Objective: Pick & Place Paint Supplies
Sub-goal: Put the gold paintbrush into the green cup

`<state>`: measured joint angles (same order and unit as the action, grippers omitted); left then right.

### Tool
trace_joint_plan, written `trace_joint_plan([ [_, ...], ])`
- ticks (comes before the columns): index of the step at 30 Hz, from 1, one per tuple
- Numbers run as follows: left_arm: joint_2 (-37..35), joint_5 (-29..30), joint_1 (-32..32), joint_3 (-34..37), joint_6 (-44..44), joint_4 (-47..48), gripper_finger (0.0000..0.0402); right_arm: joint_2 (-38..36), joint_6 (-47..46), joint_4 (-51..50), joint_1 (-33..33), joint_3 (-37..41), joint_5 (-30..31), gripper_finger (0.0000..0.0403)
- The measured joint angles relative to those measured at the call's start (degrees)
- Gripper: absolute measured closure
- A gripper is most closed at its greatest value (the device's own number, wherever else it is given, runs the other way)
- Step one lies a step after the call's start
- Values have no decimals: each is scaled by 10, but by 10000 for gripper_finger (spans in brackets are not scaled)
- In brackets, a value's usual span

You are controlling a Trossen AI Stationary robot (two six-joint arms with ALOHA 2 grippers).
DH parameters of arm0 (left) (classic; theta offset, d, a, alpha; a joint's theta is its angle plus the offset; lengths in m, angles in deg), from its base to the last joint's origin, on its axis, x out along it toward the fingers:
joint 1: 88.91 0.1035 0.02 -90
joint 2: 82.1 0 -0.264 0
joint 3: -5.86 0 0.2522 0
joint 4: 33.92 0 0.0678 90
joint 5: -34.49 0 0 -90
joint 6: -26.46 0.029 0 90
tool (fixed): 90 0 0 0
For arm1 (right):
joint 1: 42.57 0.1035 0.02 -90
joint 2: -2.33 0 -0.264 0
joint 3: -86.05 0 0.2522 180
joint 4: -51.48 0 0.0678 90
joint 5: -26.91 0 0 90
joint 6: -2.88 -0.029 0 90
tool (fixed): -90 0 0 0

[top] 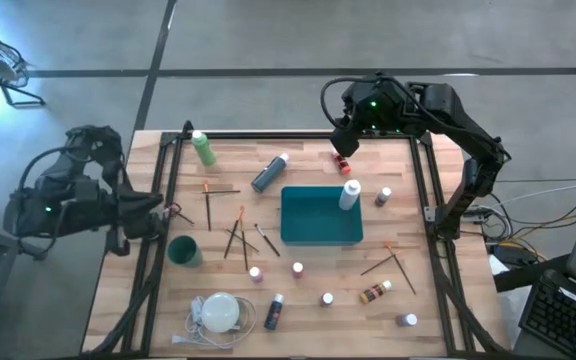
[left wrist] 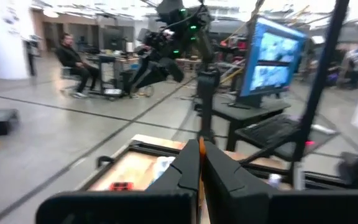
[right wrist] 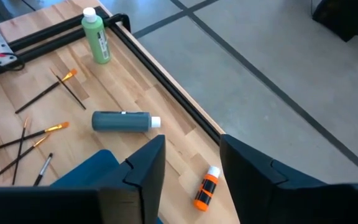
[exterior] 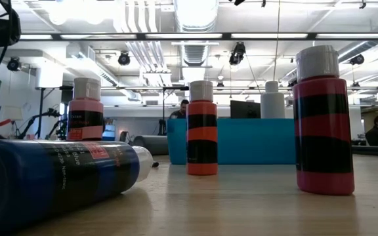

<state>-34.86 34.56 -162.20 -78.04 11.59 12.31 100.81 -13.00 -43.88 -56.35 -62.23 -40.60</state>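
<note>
Small white-capped paint bottles and thin brushes [top: 238,235] lie scattered on the wooden table around the teal tray [top: 321,238]. My right gripper [right wrist: 191,146] is open and hovers over the far edge [top: 342,148]. Its fingers stand above an orange-and-black bottle [right wrist: 207,186] that lies on its side, and they touch nothing. A grey-blue bottle [right wrist: 124,121] lies on its side and a green bottle [right wrist: 96,38] stands upright farther along. My left gripper [top: 161,205] is at the table's left edge, shut on a brush. My left gripper pinches a thin brush between its two fingers. Only a sliver of the brush's orange part [left wrist: 201,147] shows above the fingertips in the left wrist view; the fingers hide the rest. The gripper points roughly level across the table toward its right side.
A green cup [top: 183,250] and a white disc with a cord [top: 218,312] sit near the left-near corner. A white bottle [top: 350,194] stands at the tray's far-right corner. Black frame rails [top: 423,190] run along the table's edges. People sit in the room beyond.
</note>
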Motion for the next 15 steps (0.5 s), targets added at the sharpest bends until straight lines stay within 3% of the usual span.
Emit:
trace_joint_plan([
  [3,-18,-6,35,1,-22,31,397,-1,4,0,0,0,0,246],
  [7,-44,-85,73,2,-64,92,397,-1,0,-3,0,0,-1,241],
  [15,-81,-161,137,2,-150,232,397,-1,-5,-8,0,0,-1,245],
])
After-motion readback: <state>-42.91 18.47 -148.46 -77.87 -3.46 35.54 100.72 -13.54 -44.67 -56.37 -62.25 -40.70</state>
